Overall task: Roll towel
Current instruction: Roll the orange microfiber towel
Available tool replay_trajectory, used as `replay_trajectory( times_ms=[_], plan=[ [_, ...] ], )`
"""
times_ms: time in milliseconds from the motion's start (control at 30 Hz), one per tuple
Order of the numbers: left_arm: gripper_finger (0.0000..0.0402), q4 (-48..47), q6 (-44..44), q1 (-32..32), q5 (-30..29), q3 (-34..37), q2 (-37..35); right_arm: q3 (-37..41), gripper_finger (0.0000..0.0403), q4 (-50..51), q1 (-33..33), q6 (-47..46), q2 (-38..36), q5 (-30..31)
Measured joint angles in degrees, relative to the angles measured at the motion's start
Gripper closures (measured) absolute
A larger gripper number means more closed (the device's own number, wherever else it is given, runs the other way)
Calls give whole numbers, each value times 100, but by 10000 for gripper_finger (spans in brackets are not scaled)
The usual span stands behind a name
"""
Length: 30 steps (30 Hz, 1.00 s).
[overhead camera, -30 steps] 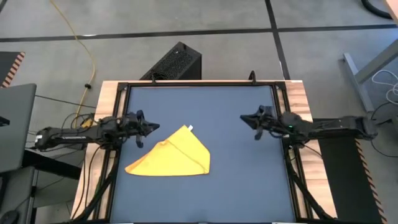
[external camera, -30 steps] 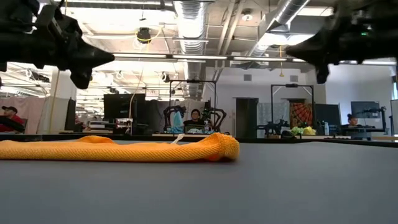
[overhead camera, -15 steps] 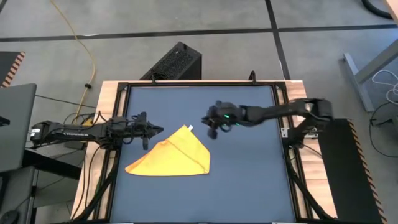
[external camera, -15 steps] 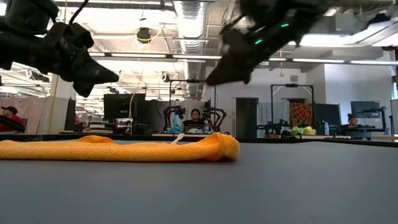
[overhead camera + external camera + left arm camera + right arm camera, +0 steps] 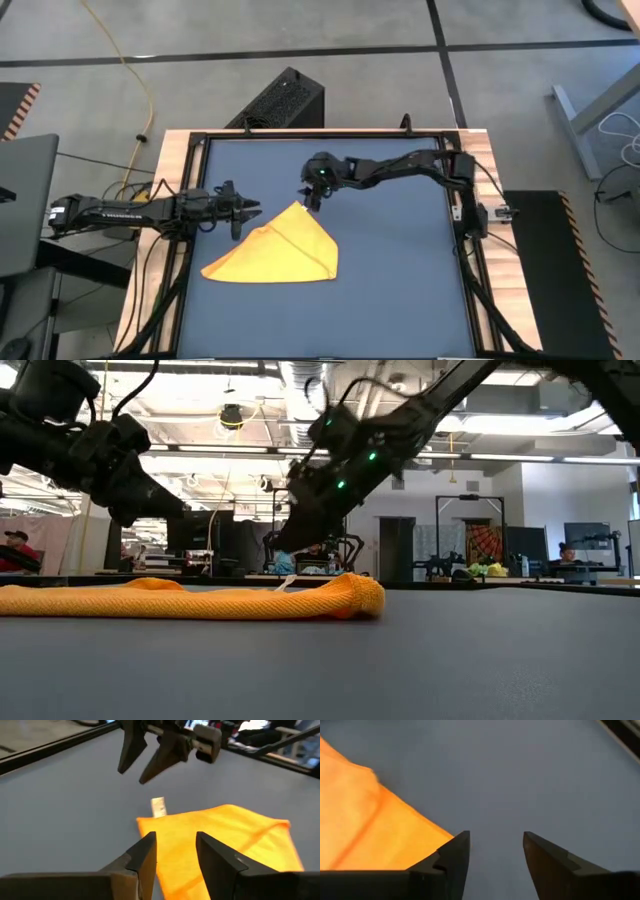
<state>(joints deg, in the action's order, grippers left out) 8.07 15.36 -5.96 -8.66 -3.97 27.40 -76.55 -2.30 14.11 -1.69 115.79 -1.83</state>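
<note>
Right gripper (image 5: 311, 199), jaws apart and empty, hovers just beside the towel (image 5: 277, 250) at its tagged corner. Left gripper (image 5: 243, 209), also parted and empty, is near the same corner. The towel lies folded on the mat (image 5: 400, 280): soft and limp; pinch the corner edges.

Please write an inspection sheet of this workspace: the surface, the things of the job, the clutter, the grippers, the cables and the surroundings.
Surface: dark blue mat in a black frame on a wooden table.
Job's things: bright yellow-orange soft towel, folded into a triangle, lying flat, unrolled; small white tag at its far corner.
Clutter: nothing seen on the mat besides the towel.
Grippers: left gripper open, above the mat's left side at the towel's edge; right gripper open, just above the tag corner. Neither holds anything.
Cables: yellow cable on the floor; black wires along the frame sides.
Surroundings: black box behind the table; people and desks in the room beyond.
</note>
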Motion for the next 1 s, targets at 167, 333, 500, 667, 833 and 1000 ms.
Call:
replay_trajectory(
  times_ms=[167, 333, 500, 667, 833, 1000],
  plan=[
    [267, -28, 4, 0, -42, 0, 0, -273, 185, 38, -85, 309, 480, -42],
    [267, -91, -25, 0, -42, 0, 0, -359, 184, 44, -194, 373, 788, -89],
    [267, -96, -61, 0, -38, 0, 0, -369, 184, -8, -240, 470, 817, -85],
    [267, -96, -61, 0, -37, 0, 0, -370, 184, -121, -210, 477, 787, -74],
    [267, -96, -61, 0, -14, 0, 0, -376, 184, -227, -223, 475, 688, -59],
    [267, -113, -59, -2, 21, 0, 0, -374, 184, -368, -312, 477, 618, -60]
  ],
)
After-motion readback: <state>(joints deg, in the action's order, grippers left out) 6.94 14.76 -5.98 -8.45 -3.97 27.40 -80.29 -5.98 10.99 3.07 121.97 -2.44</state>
